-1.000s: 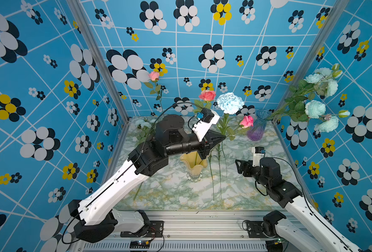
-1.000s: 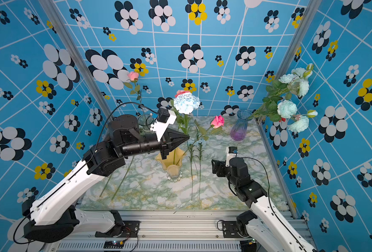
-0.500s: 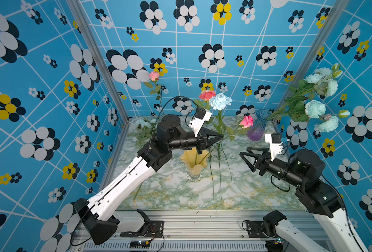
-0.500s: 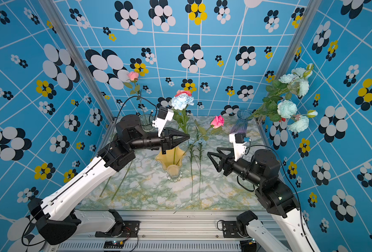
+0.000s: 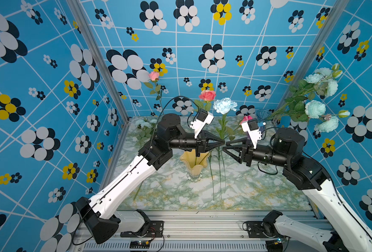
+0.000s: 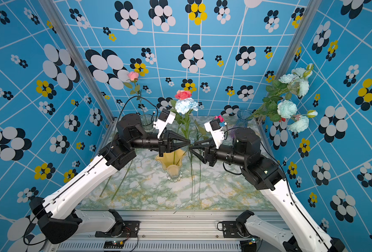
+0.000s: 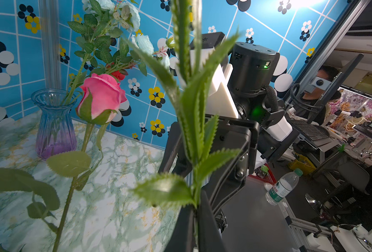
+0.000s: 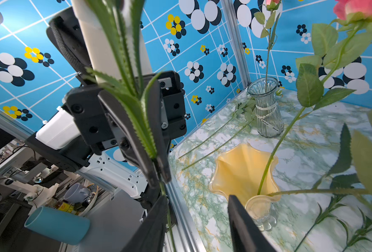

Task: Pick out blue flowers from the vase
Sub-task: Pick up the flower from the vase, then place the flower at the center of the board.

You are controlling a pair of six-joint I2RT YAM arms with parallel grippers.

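Within the last second the right arm has swung up from a folded pose low at the front and reached across. The right gripper now meets the left gripper almost tip to tip above the worktop, just beside the yellow vase. Its jaws were spread wide on the way in and have narrowed since. In the right wrist view they are not yet closed: the thin stem runs between the fingers, close against one of them and unpinched.

The left gripper has stayed clamped on that stem and has kept it in roughly the same place. The blue carnation stands upright above both grippers, near the red rose, which stays in the yellow vase. The stem hangs beside the vase and not in its mouth, so this flower already looks picked out.

This reads as a handover: the right gripper is closing just below the left one's grip, probably to carry the flower off to its own side, where a blue peony spray leans out of a blue glass vase. The left gripper should let go only once the right has pinched, or the stem may slip. The pink rose is not wanted
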